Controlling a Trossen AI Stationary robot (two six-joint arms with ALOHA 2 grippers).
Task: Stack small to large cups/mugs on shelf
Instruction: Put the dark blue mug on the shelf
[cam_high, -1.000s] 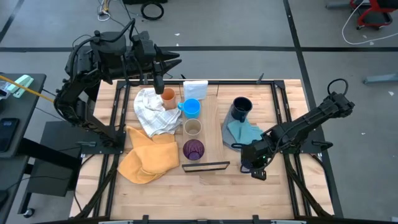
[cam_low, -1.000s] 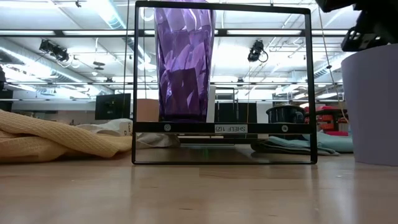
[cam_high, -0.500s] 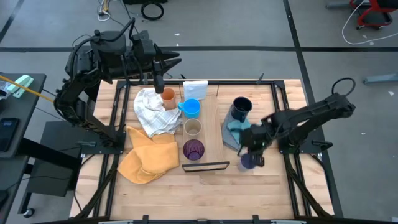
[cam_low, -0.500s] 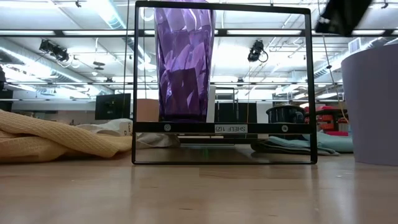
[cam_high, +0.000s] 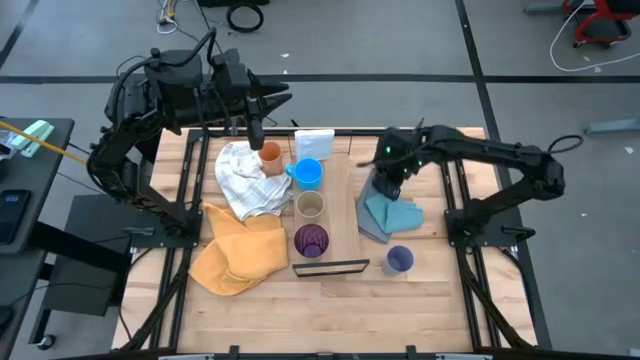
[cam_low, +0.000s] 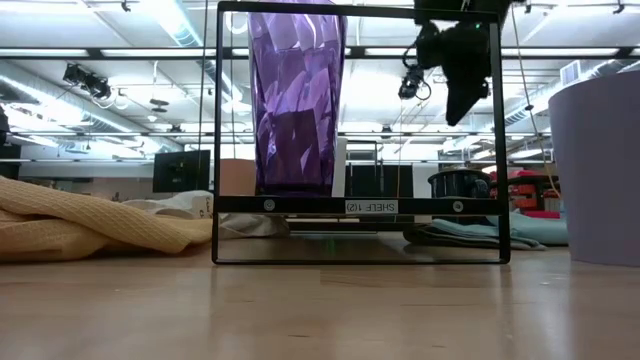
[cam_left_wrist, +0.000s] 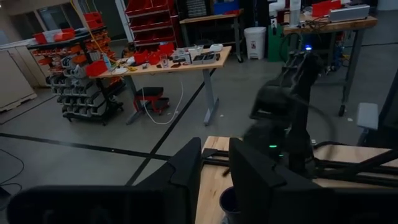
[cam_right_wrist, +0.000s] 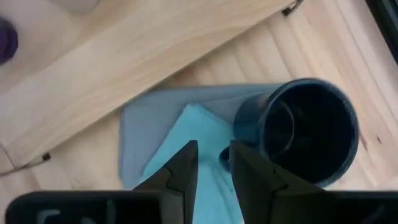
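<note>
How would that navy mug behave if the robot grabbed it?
The navy mug looks rigid, so it should keep its shape. It sits partly on the blue cloth, so a push might tilt it or drag the cloth.

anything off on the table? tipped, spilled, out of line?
Nothing is tipped or spilled. The purple tumbler, tan cup and light blue mug stand in a row on the shelf. Off it: the lavender cup on the tabletop, the orange cup against the white cloth, and the navy mug on the blue cloth.
</note>
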